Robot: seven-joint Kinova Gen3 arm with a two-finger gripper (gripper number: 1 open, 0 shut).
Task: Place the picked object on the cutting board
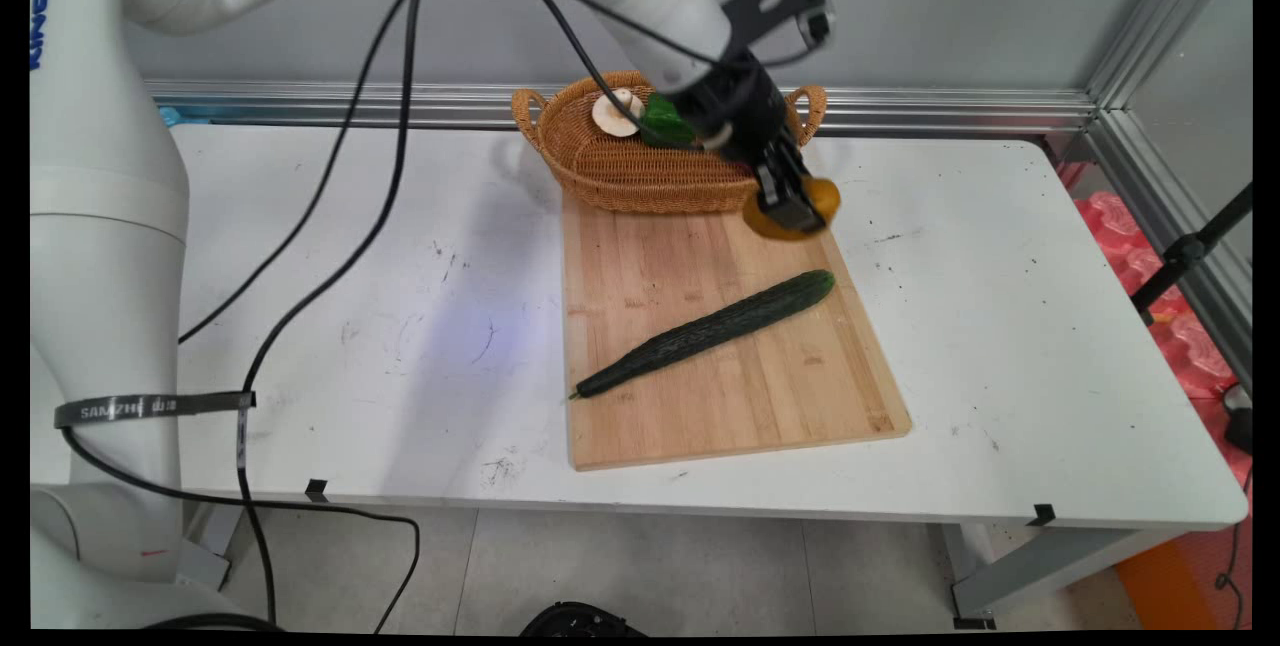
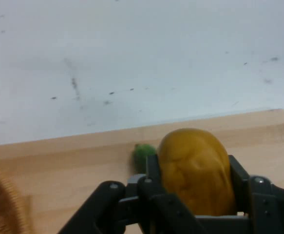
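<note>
Potato [image 2: 194,170] sits clamped between my gripper's [image 1: 793,209] two fingers, and in the hand view I see each finger pressed against one flank of the yellow-brown lump, so the pincer is closed on it, not gaping. In the main view I have it at the far right corner of the board [image 1: 700,396], just off the basket's [image 1: 640,176] right end, at about 4 o'clock from the basket's middle. The potato does not rest on the wood but hangs well above it. The relation I watch is the cucumber [image 1: 712,328]: it lies on the board at roughly 7 o'clock from the gripper, its long axis running from 8 o'clock, where the thin stem end reaches the board's left edge, up to 2 o'clock, where its blunt tip ends near the potato but apart from it. In the hand view that green tip [image 2: 142,155] peeks out just left of the potato. Inside the basket I see a mushroom [image 1: 617,112] and something green [image 1: 665,121], partly hidden behind the wrist. Bare board lies on both sides of the cucumber.
</note>
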